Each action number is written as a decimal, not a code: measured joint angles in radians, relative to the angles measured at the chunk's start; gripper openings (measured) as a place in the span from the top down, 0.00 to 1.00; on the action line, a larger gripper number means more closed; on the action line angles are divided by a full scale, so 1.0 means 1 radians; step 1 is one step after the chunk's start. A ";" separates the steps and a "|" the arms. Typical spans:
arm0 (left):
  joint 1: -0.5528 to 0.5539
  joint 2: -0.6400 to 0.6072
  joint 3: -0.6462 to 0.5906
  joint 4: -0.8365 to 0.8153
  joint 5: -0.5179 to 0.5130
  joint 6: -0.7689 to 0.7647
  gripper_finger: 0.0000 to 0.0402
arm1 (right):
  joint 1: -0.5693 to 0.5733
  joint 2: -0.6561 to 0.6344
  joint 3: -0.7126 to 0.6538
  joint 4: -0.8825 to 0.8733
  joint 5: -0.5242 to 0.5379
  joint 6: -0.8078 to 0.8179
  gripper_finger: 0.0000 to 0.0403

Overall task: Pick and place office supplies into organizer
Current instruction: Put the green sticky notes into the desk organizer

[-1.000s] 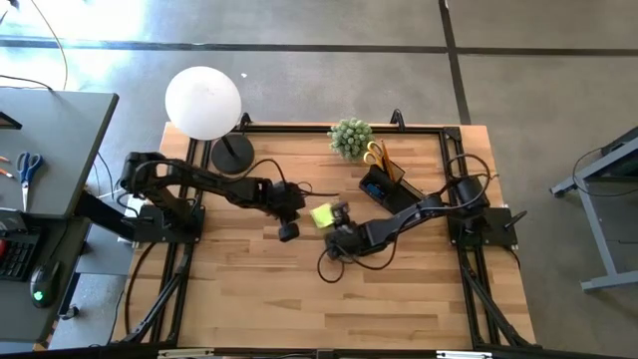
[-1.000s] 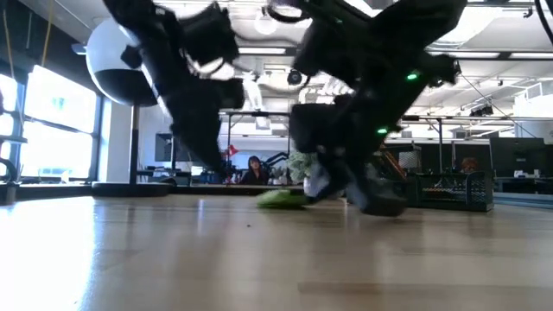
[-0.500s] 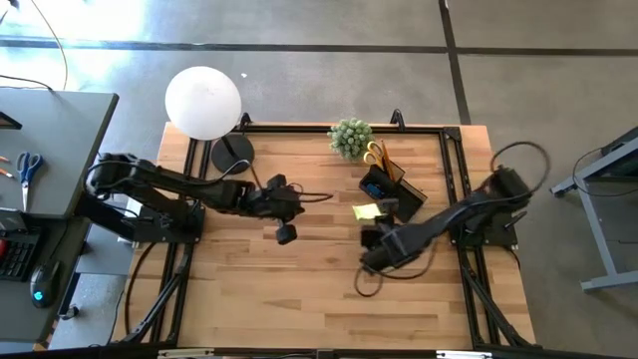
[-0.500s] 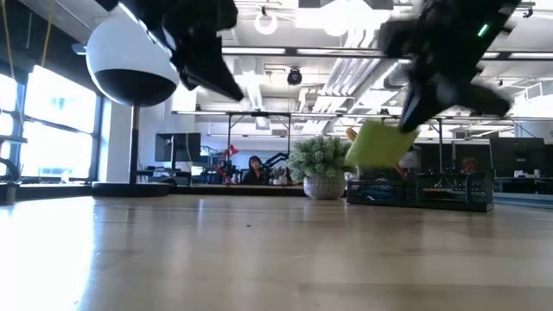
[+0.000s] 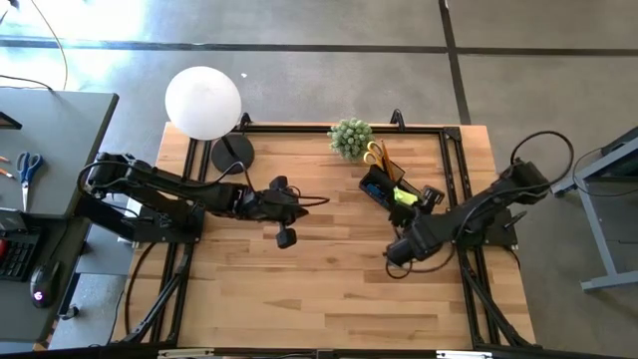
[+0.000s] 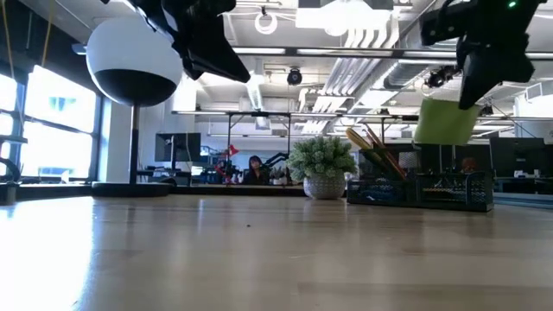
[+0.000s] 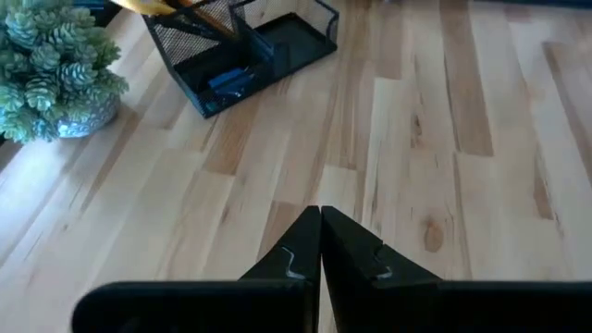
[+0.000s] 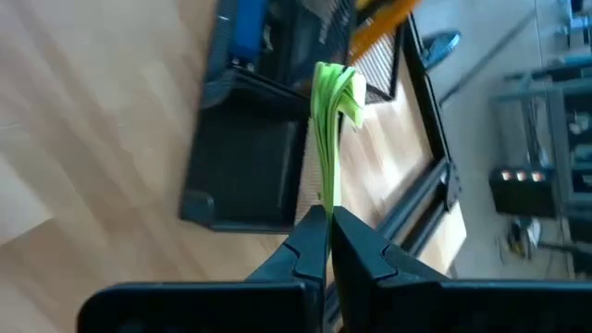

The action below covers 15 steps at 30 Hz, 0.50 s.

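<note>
Lime-green sticky-note pad (image 8: 331,120) hangs edge-on in the right claw (image 8: 324,222), pinched tight, directly above the organizer (image 8: 250,166)'s open compartment; left claw (image 7: 321,231) closed, empty.

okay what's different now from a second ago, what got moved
The right gripper picked the lime-green sticky-note pad up off the middle of the table and carried it right and toward the back; it now holds it pinched above the black organizer. The left gripper, shut and empty, rose higher above the table. The organizer, plant and lamp stayed put.
</note>
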 joint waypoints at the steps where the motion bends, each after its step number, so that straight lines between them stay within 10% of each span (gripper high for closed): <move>1: 0.000 0.000 0.000 0.004 0.007 0.000 0.99 | -0.015 0.005 0.000 0.000 -0.001 -0.001 1.00; 15: 0.000 0.003 0.000 0.000 0.029 0.034 0.99 | -0.190 0.024 -0.142 0.157 -0.147 -0.164 1.00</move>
